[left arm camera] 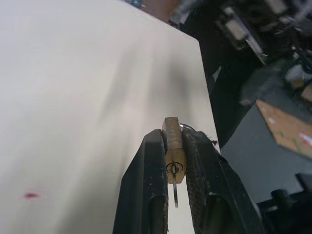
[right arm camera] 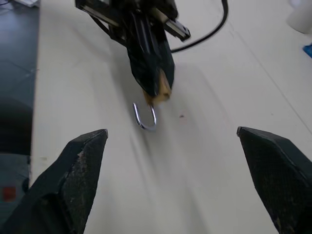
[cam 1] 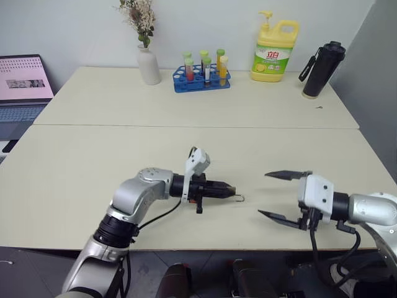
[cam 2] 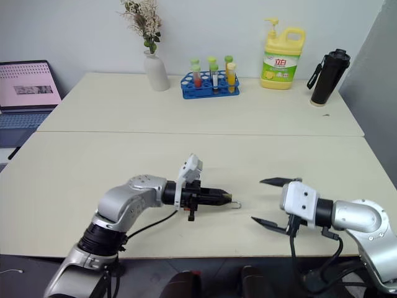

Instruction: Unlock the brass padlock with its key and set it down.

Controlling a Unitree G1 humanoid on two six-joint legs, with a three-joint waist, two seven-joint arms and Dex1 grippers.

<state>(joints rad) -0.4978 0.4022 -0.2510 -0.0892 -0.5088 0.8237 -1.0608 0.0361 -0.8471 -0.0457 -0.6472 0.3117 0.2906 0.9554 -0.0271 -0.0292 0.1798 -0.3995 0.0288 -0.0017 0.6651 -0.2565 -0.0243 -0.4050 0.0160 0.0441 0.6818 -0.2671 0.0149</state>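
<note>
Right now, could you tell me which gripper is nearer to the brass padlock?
Left. The left gripper is clamped on the brass padlock; the right gripper stands open, apart from it, to its right.

Head pair above; wrist views close.

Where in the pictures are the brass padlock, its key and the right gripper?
brass padlock (left arm camera: 174, 146): left wrist view, on its brass body between the left gripper's fingers.
key (left arm camera: 174, 190): left wrist view, on its thin blade.
right gripper (cam 1: 276, 195): left eye view, midway between its open fingertips.
</note>
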